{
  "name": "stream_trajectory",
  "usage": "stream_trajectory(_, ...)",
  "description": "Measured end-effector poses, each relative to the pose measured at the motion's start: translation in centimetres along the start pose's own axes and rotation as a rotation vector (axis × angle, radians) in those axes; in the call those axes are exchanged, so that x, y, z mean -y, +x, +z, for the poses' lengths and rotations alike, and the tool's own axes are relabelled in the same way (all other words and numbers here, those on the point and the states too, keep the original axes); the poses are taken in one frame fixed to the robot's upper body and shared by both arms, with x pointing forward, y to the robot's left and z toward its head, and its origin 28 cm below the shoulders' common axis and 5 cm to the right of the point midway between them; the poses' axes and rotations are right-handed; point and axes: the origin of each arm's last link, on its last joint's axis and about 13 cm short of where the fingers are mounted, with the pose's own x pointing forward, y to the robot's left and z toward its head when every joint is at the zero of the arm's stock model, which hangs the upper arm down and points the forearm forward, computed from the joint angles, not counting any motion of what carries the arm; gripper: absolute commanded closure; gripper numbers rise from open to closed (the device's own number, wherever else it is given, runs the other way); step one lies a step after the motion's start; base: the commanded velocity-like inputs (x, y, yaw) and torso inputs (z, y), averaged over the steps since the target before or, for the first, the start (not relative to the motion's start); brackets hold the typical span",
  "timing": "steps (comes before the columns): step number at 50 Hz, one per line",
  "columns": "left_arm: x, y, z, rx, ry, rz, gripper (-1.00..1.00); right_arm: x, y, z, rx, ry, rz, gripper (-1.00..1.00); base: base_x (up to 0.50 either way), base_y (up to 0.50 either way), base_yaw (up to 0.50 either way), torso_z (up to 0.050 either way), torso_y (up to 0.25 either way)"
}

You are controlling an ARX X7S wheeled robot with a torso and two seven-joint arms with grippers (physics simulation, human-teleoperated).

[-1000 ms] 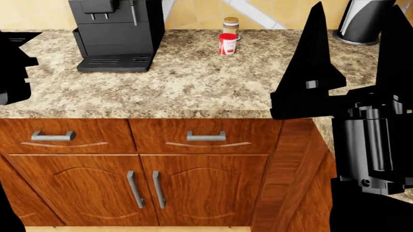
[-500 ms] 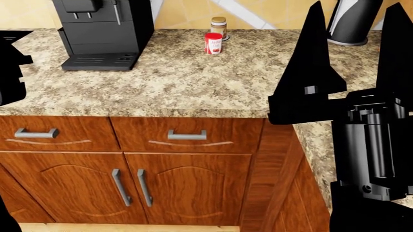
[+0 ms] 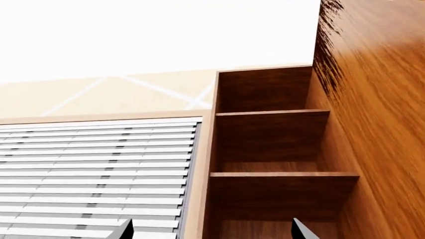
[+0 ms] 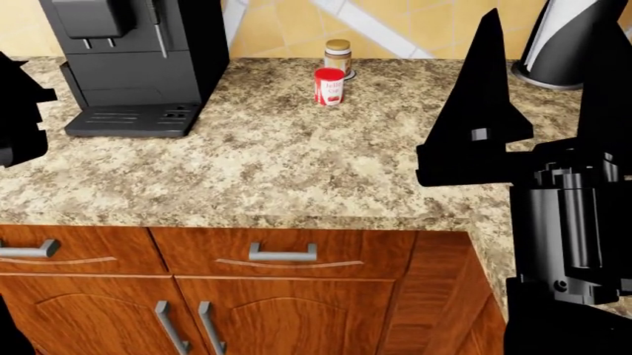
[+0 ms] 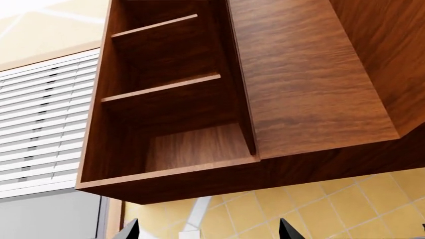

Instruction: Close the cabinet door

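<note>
The open wall cabinet (image 3: pixel 269 144) shows its bare wooden shelves in both wrist views. Its door (image 3: pixel 375 124) stands swung out beside the opening, a wide wood panel (image 5: pixel 299 74) in the right wrist view. My left gripper (image 3: pixel 212 231) is open below the cabinet, holding nothing. The right gripper (image 5: pixel 209 231) is open too, under the cabinet's bottom board (image 5: pixel 166 181), apart from it. In the head view the right gripper (image 4: pixel 543 96) rises large over the counter's right end. The left gripper (image 4: pixel 15 111) barely shows at the left edge. The wall cabinet is out of the head view.
A black coffee machine (image 4: pixel 129 66), a red can (image 4: pixel 329 86) and a jar (image 4: pixel 338 55) stand on the granite counter (image 4: pixel 277 170). A dark stand (image 4: pixel 563 44) is at the back right. Drawers (image 4: pixel 283 254) and shut lower doors are beneath. Window blinds (image 3: pixel 93 179) adjoin the cabinet.
The head view has shifted: the counter and lower cabinets now sit lower and further left in it. The right gripper keeps its place in the view.
</note>
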Motion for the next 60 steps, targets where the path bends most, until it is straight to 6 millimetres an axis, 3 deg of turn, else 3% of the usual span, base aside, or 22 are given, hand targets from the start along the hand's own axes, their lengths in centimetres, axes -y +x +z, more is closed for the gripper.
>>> stream_trajectory(14,0.0,0.0,0.0,-0.001,0.002,-0.003,-1.00,0.2,-0.1,0.0,0.004,-0.001,-0.012,-1.00,0.50,0.01,0.00,0.000,0.000)
stream_trajectory(25,0.0,0.1,0.0,0.002,-0.041,0.012,-1.00,0.9,0.4,0.9,0.023,0.018,-0.077,-1.00,0.00,0.00,0.00,0.000,0.002)
stream_trajectory(41,-0.2,0.4,0.8,0.036,-0.143,0.054,-1.00,1.3,0.9,1.5,0.029,0.034,-0.128,-1.00,0.00,0.00,0.00,0.050,0.039)
stream_trajectory(60,-0.4,0.5,1.2,0.054,-0.182,0.078,-1.00,1.0,1.1,1.8,0.023,-0.017,-0.047,-1.00,0.06,0.00,0.00,0.042,0.033)
